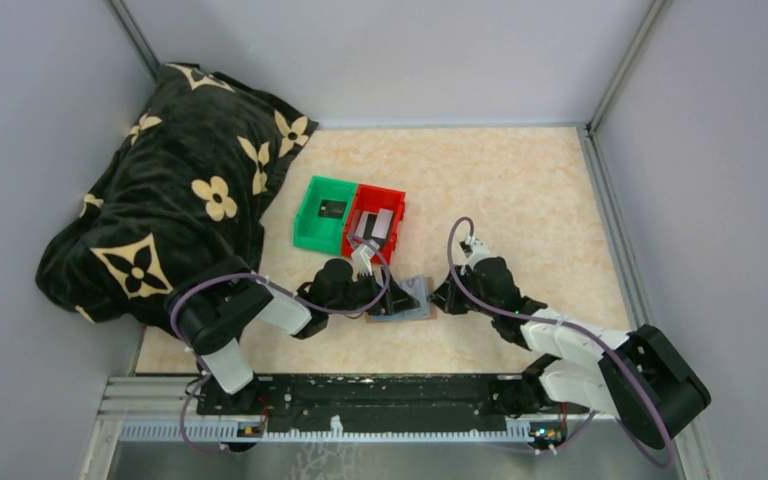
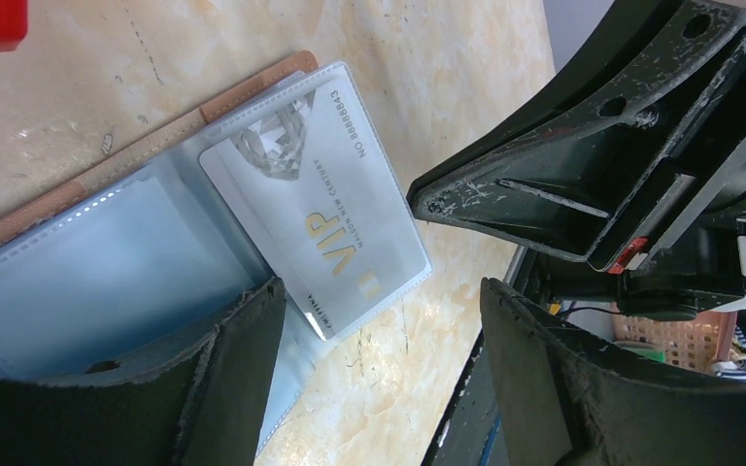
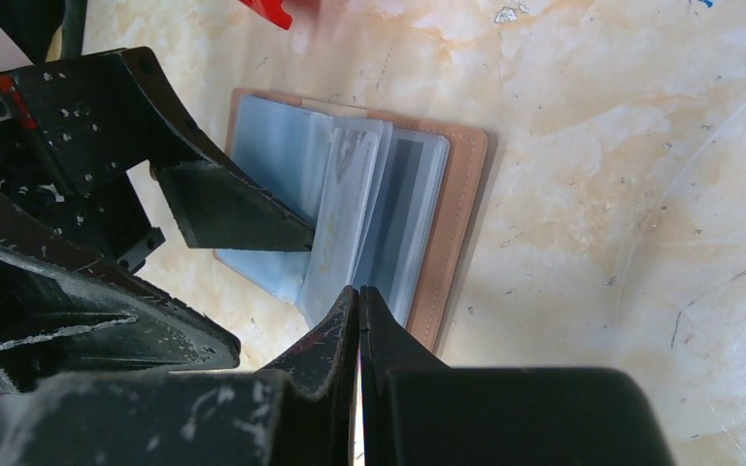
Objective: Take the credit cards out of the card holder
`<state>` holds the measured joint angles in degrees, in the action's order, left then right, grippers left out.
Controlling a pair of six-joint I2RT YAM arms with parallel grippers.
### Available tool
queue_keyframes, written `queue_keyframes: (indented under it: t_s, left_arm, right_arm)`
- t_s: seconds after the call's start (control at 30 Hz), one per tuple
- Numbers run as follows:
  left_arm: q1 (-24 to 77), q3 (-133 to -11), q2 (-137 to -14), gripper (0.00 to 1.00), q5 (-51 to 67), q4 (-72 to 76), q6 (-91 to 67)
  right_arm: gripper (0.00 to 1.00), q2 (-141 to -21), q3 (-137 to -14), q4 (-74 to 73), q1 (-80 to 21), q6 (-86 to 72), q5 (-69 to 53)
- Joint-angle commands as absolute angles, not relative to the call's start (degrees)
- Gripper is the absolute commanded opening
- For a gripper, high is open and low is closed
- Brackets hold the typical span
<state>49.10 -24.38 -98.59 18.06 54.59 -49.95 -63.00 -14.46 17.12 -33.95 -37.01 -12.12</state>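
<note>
1. Pinning seems to be the right gripper's (image 3: 359, 291) job: you see it clenched, tips at the near edge of the open card holder (image 3: 461, 194), which lies on the table (image 3: 593, 146) between both arms.
2. Your left gripper (image 2: 379, 291) hangs released over the sleeved silver card (image 2: 316, 209), likely ready to grasp it.
3. Check the bins: the green bin (image 1: 305, 225) holds a dark card (image 1: 332, 209); the red bin (image 1: 401, 215) holds grey cards (image 1: 380, 222).

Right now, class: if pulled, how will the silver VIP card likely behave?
The VIP card is tilted up with straight edges, so probably stiff. Its glossy face looks slippery to pinch. The thin card holder seems light and might drag along.
</note>
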Motion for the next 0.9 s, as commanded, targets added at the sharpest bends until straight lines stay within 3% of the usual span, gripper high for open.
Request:
queue_keyframes:
  t_s: [0.0,0.5,0.87]
  left_arm:
    - [49.37,-23.55,-100.10,0.80,18.75,54.33,-50.00]
    - [49.37,-23.17,-100.99,0.81,19.50,55.94,-50.77]
    - [49.39,-22.67,-100.46,0.81,19.36,55.94,-50.90]
  right_arm:
    - [0.00,-62.87,-16.79,18.68,-33.84,-36.26,-12.49]
    - [0.00,-58.90,-16.95,14.05,-33.88,-35.46,-9.00]
    - [0.00,-69.38,-14.93,24.40,-33.84,-37.02,-12.69]
